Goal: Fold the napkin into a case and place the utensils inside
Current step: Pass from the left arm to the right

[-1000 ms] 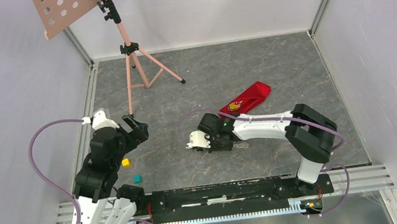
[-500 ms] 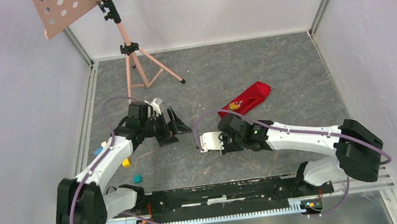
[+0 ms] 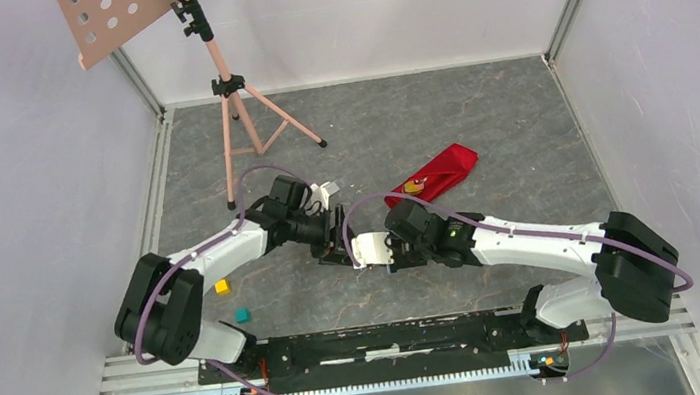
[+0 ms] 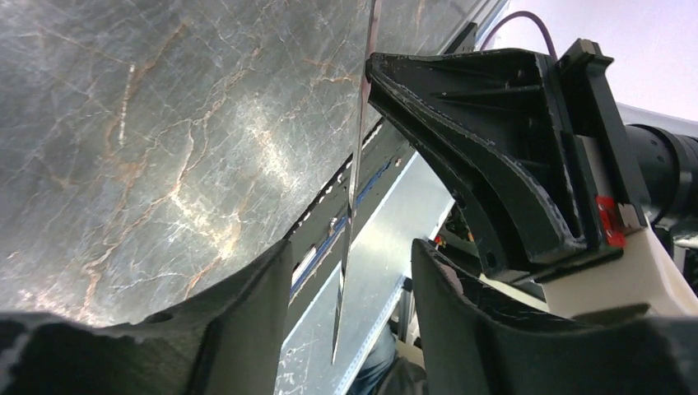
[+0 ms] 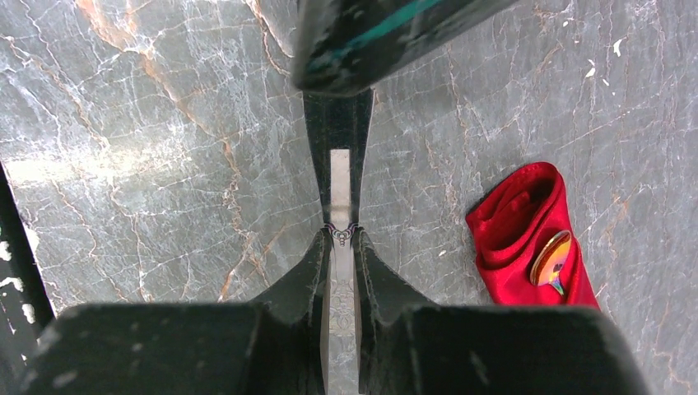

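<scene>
No text, number or brand mark can be read anywhere. The red patch (image 4: 607, 222) on the right hand (image 5: 342, 239), at 3 o'clock in the left wrist view, is illegible.

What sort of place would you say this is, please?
Most likely a robotics lab test cell: plain pale walls box in a grey marble-look table, a left arm and a right arm are bolted to a metal rail at its near edge, and a tripod stands at the back.

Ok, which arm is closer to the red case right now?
Right. The right arm has its wrist just on the near side of the case. The left gripper is farther left, open around the utensil that the right gripper holds.
</scene>
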Robot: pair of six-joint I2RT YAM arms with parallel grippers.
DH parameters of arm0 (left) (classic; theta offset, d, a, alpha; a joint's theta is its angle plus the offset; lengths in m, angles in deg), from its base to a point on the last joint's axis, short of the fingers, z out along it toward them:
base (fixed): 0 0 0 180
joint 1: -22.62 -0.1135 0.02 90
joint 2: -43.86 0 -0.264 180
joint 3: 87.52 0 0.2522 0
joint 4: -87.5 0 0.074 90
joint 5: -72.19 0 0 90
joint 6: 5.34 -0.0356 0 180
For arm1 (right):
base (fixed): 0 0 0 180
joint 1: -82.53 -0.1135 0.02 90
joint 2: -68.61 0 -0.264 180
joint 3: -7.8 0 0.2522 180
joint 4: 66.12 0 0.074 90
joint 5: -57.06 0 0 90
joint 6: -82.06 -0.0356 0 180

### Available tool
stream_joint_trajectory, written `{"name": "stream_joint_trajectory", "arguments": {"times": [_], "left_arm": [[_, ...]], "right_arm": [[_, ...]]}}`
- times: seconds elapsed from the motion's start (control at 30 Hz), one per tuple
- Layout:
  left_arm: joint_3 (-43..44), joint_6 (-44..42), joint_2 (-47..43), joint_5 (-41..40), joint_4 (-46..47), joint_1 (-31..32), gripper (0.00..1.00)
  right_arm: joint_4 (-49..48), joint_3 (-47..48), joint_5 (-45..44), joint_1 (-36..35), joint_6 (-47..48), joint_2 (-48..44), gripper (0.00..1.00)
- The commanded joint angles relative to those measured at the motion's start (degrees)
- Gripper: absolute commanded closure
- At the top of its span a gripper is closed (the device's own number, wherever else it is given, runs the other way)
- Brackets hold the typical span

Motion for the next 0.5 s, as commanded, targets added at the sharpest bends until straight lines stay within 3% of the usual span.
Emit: {"name": "stream_joint_trajectory", "arguments": {"times": [0.0, 0.13, 0.23, 0.3, 0.33, 0.47], "left_arm": [[3.1, -2.6, 2.2, 1.1, 1.2, 2.2, 0.44], [3.3, -3.0, 3.1, -0.1, 0.8, 2.5, 0.64], [3.5, -2.9, 2.5, -1.1, 1.1, 2.5, 0.94], [3.2, -2.8, 1.4, -1.9, 1.7, 2.5, 0.98], [3.1, -2.8, 0.6, -2.2, 2.1, 2.5, 0.98], [1.9, -2.7, -2.5, -3.6, 5.3, 2.4, 0.98]], "right_arm": [[-2.3, -0.3, 1.0, 0.0, 0.7, -2.0, 0.99], [-2.3, -0.3, 0.8, -0.1, 0.5, -2.2, 0.99], [-2.1, -0.4, 0.5, -0.2, 0.1, -2.3, 1.0], [-2.4, -0.6, -0.1, -0.2, -0.5, -2.4, 0.98], [-2.7, -1.0, -0.4, -0.2, -1.1, -2.5, 0.94], [-7.0, -4.0, -4.9, -0.2, -5.7, -5.6, 0.49]]}}
